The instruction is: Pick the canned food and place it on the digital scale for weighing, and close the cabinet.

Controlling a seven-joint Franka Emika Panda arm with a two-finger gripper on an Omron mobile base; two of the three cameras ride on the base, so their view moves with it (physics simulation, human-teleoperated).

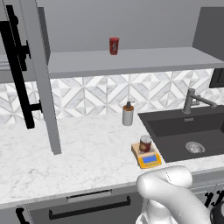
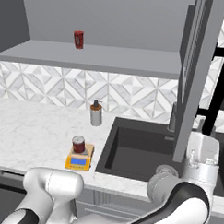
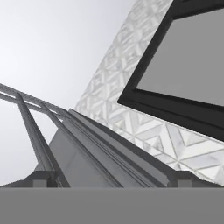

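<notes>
One step left: I must close the cabinet.
Tin (image 1: 145, 143): on the scale (image 1: 147, 157), on the tabletop.
Door (image 2: 196, 76): open, edge-on just ahead of my jaws, long axis vertical.
Jaws: cannot tell whether apart.

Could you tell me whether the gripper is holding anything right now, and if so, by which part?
Nothing is held: the canned food sits on the digital scale, and no object lies between the fingertips.

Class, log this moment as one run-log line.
canned food: on digital scale | cabinet: doors open | gripper: at right door, state unclear
</notes>
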